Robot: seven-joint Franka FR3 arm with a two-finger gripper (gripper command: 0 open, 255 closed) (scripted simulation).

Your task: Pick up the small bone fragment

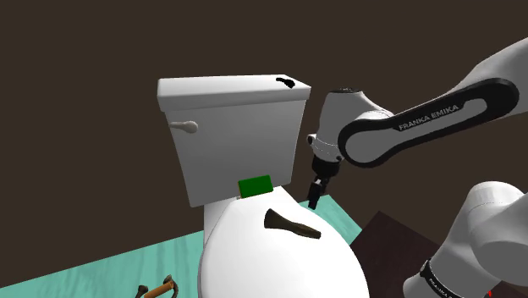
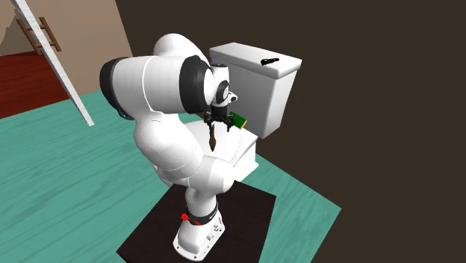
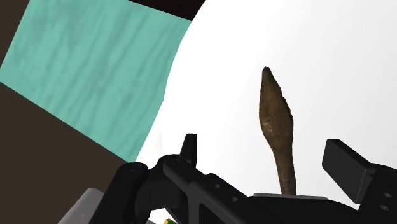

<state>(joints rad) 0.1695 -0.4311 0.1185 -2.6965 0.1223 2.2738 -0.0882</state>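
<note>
The hand (image 1: pixel 314 199) points down over the rear part of the toilet lid (image 1: pixel 254 254), on the shoulder view's right side of it. In the wrist view its fingers (image 3: pixel 189 146) stand wide apart and hold nothing. The bone (image 1: pixel 292 223), brown and slim, lies flat on the white lid. In the wrist view it runs lengthwise in the gap between the fingers, nearer to one of them, and neither finger touches it. In the shoulder view the hand's tip is near the bone and clear of it, up and to the right. A green block (image 1: pixel 255 185) sits at the back of the lid, against the foot of the white tank (image 1: pixel 237 144). A small black thing (image 1: pixel 286 82) lies on top of the tank. The toilet stands on a teal floor (image 1: pixel 101 267) before a dark wall. In the second exterior view the arm's base rests on a dark mat (image 2: pixel 250 213) beside the toilet.
</note>
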